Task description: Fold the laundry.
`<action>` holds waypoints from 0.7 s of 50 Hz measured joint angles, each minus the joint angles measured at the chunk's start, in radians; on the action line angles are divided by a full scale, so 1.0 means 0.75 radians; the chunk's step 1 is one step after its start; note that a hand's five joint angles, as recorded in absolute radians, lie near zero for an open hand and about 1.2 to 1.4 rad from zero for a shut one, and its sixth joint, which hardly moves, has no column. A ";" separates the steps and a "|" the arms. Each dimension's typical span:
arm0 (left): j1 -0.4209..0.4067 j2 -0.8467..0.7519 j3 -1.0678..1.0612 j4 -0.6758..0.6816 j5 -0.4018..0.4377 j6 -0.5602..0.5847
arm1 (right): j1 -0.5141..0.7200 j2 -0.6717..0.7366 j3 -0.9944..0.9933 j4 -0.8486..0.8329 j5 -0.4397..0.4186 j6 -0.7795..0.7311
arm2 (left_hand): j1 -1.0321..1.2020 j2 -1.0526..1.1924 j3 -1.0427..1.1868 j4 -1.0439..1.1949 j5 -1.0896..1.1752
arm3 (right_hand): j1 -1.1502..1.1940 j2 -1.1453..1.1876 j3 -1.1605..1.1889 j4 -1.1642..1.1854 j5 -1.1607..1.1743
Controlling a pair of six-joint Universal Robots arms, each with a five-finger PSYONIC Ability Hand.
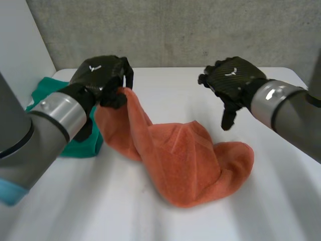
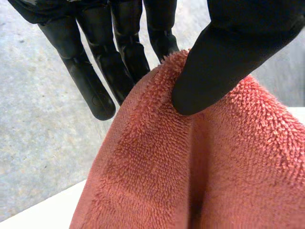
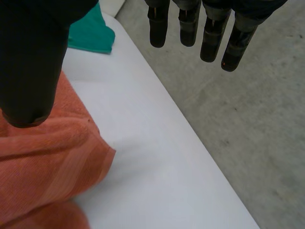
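Left hand (image 1: 103,75), beside the green cloth (image 1: 45,93), pinches the orange towel (image 1: 185,160) by its edge, raised. Towel's remainder lies heaped mid-table (image 1: 281,201). Right hand (image 1: 231,80) hovers, fingers relaxed, empty.

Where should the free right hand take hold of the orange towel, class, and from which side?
Probably the towel's rounded end on the table, pinched from above on the right: the left hand pinches the opposite, raised edge, and the open right hand hangs nearest that end.
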 measured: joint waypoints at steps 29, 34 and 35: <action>0.019 0.249 -0.259 -0.029 -0.055 0.165 | 0.045 0.836 -0.520 0.001 -0.204 -0.513 | 0.000 0.000 0.000 0.000 0.000 | 0.975 1.175 1.166 1.146 1.103; 0.054 0.207 -0.203 -0.023 -0.051 0.165 | 0.045 0.829 -0.541 -0.078 -0.181 -0.455 | 0.000 0.000 0.000 0.000 0.000 | 1.017 1.269 1.288 1.278 1.208; 0.061 0.194 -0.185 -0.019 -0.050 0.165 | 0.044 0.821 -0.546 -0.089 -0.179 -0.436 | 0.000 0.000 0.000 0.000 0.000 | 1.017 1.269 1.288 1.280 1.208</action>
